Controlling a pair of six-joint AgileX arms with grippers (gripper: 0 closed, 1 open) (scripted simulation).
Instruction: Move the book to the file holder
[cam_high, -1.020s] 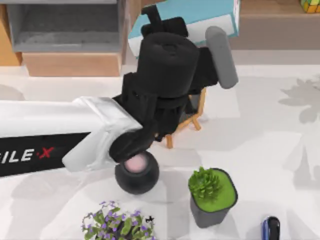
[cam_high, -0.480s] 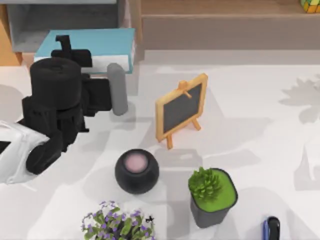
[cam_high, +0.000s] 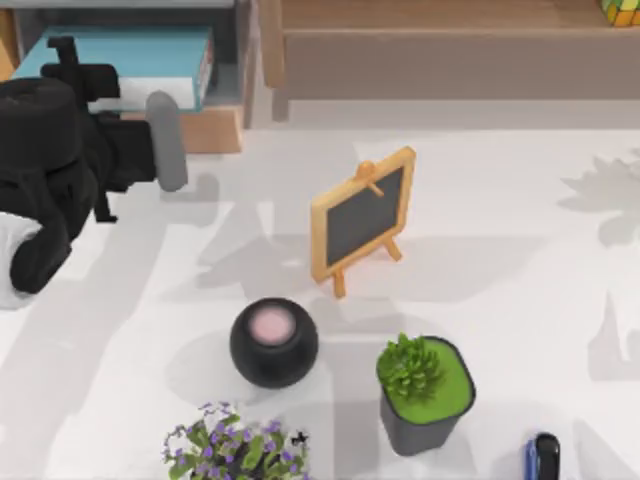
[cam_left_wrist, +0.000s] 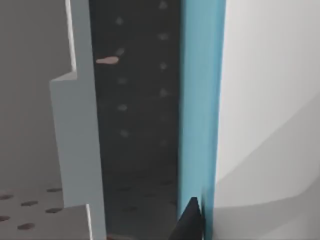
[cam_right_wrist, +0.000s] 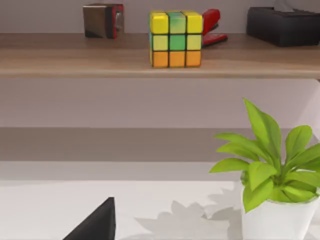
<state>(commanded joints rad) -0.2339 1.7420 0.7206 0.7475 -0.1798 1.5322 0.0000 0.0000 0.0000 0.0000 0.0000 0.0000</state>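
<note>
White desk (cam_high: 500, 220) at its far left carries the file holder (cam_high: 240, 60); the book (cam_high: 150, 55) is held over it, my left fingers (cam_left_wrist: 192, 220) closed on its cover edge.

the white table (cam_high: 520, 250) carries a chalkboard easel (cam_high: 362, 217) mid-table, a black round speaker (cam_high: 273, 342), a potted green plant (cam_high: 424, 388) and purple flowers (cam_high: 235, 446) along its near edge, the file holder (cam_high: 225, 125) at its far left corner.

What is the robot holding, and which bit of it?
The left tool holds the light-blue book by its near edge, with the book over the grey file holder. The right tool holds nothing.
</note>
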